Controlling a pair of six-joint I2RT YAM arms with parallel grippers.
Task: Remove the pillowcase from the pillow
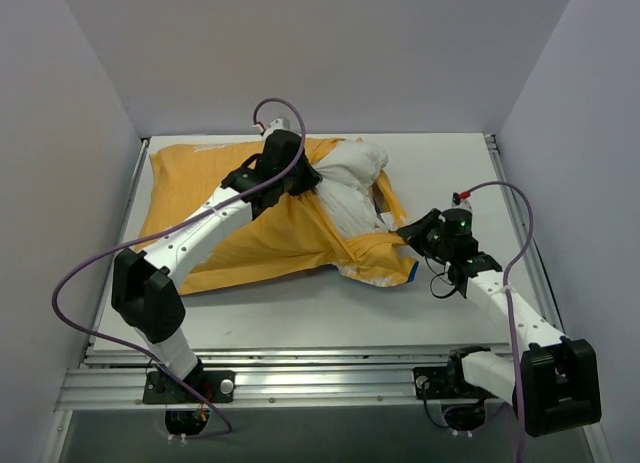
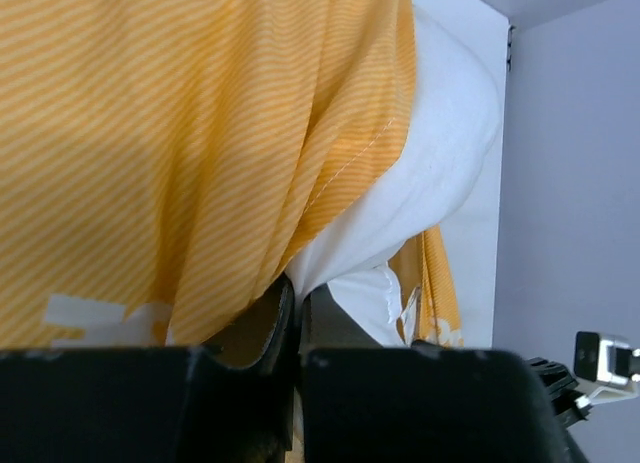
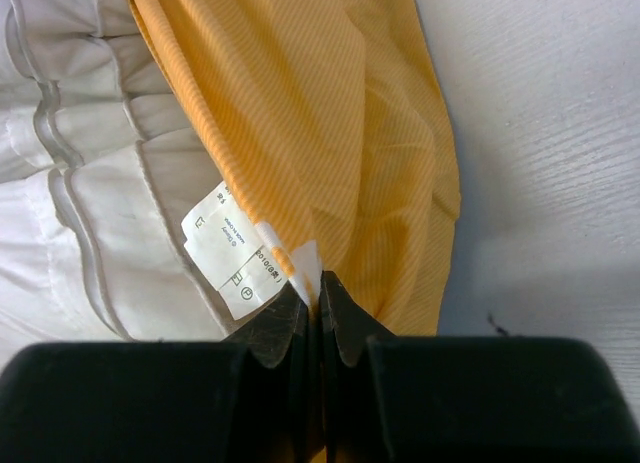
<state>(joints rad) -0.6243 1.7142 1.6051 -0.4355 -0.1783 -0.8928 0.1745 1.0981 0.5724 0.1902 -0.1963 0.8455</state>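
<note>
A white table (image 1: 300, 318) fills the floor of a plain booth with pale grey walls (image 1: 330, 53) on three sides, and we see an aluminium rail (image 1: 320, 383) along its near edge at the bottom of the overhead frame. The pillowcase (image 1: 200, 198) lies orange-yellow face up across the upper left and centre of that frame, rumpled toward its right end, where a small blue patch shows at the lower corner. The pillow (image 1: 350, 178) bulges white out of the pillowcase's opening, just right of centre near the top. The left gripper (image 1: 300, 178) sits at the top centre, right on the line where orange cloth meets white pillow. In its wrist view we see the two black fingers (image 2: 265, 328) pressed nearly together, orange fabric draped over one of them and white cloth reaching down to the slit. We cannot tell which cloth is caught there. The right gripper (image 1: 405, 230) is at the right of centre, at the pillowcase's rightmost fold. In its own view the jaws are squeezed tight on the orange hem, with a small white printed label (image 3: 232, 253) just beside the tips. The piped white pillow fills the left of that view and bare table the right.
</note>
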